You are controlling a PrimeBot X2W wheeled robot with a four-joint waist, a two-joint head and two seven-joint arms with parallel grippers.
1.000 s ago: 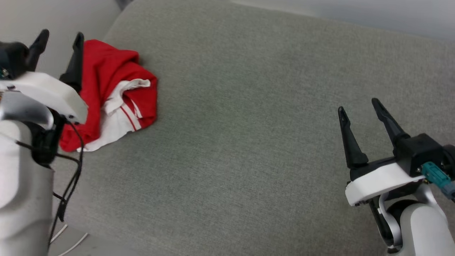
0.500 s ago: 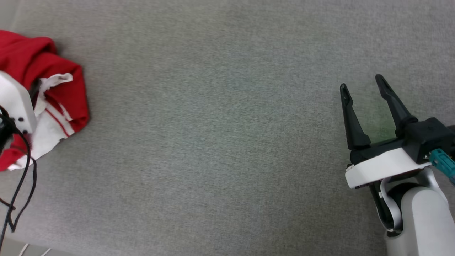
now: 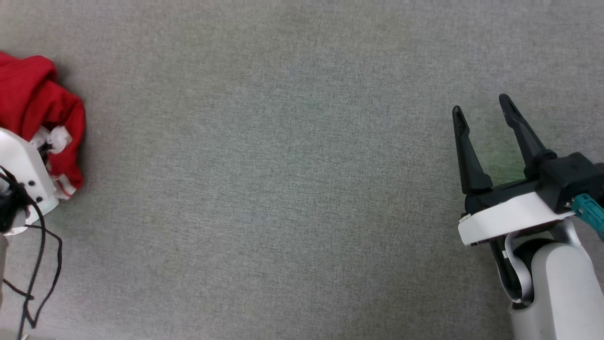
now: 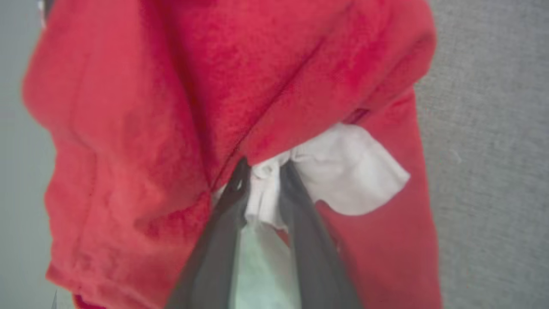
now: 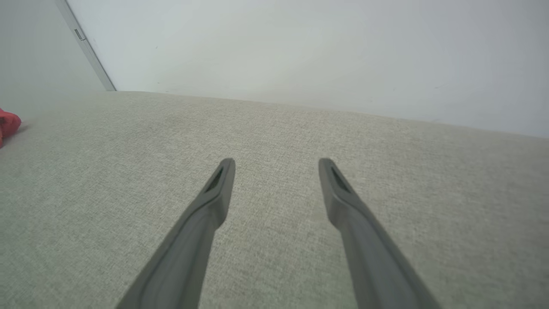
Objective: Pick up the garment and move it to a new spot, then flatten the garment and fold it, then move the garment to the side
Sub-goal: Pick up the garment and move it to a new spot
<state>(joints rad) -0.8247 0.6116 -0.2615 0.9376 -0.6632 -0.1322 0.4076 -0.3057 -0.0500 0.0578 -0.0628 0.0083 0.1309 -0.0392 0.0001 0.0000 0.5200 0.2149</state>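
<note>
The garment [image 3: 40,101] lies bunched at the far left of the head view, red with a little white showing. My left gripper [image 4: 263,174] is shut on a white fold of the garment [image 4: 266,73], its two dark fingers pinching the cloth where red meets white. In the head view just the left arm's white housing [image 3: 21,172] shows, over the garment's lower part. My right gripper [image 3: 481,106] stands open at the right above the grey cushion, far from the cloth, with nothing between its fingers [image 5: 214,193]. A red tip of the garment [image 5: 8,124] shows at the right wrist view's left edge.
The grey fabric cushion [image 3: 283,179] spreads wide between the two arms. A black cable [image 3: 40,264] hangs from the left arm at the lower left. A pale wall [image 5: 300,47] rises behind the cushion's far edge.
The head camera has swung, shifting the whole picture left. The left gripper, open beside the garment a second ago, has gone down into it and the cloth has bunched up tighter.
</note>
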